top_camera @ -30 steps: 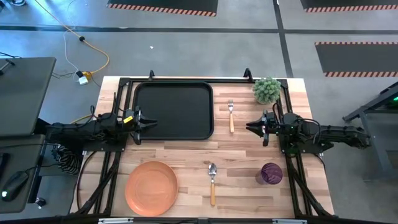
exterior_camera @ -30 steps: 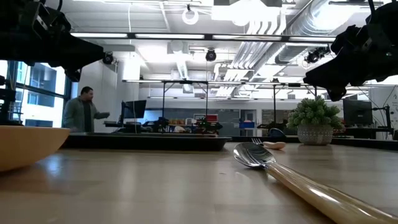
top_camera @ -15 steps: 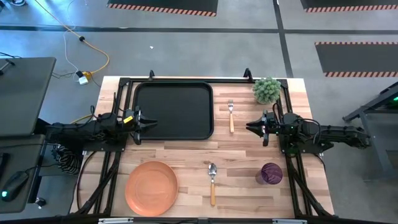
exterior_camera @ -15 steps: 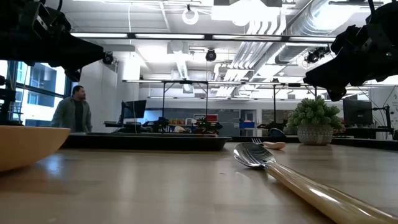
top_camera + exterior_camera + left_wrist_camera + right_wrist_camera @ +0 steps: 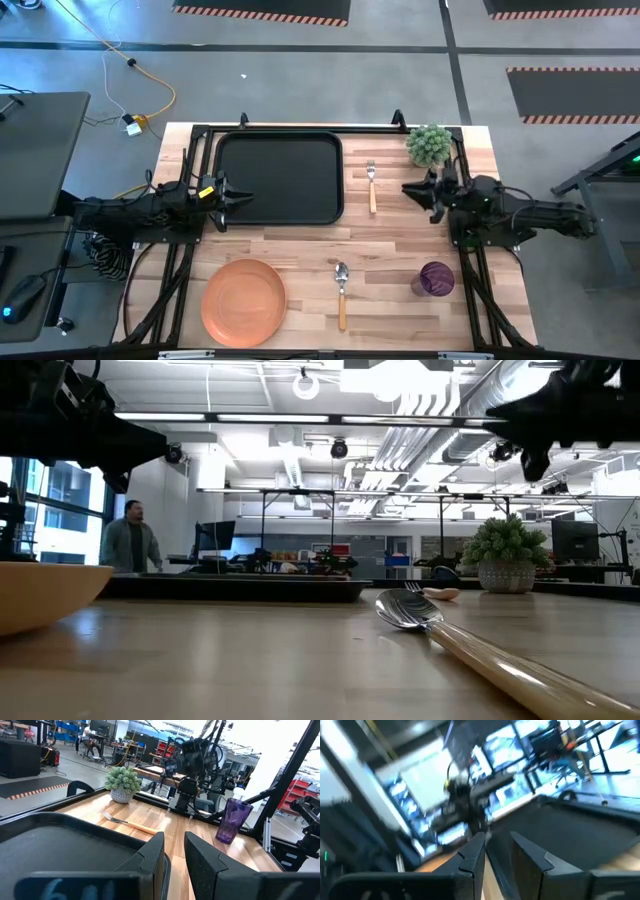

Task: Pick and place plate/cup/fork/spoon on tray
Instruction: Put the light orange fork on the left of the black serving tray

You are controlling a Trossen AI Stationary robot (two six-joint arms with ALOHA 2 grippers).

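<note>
Right gripper (image 5: pixel 409 189) has swung toward the plant (image 5: pixel 429 144) in the high view, jaws parted and empty; the left gripper (image 5: pixel 237 199) waits empty over the tray (image 5: pixel 280 178) edge. That suggests a reach for the fork (image 5: pixel 371 183). One plate (image 5: pixel 243 301), one spoon (image 5: pixel 341 290), one cup (image 5: pixel 436 279), all off the tray. Low view: right arm risen. Left wrist view: fingers (image 5: pixel 150 860) parted.
</note>
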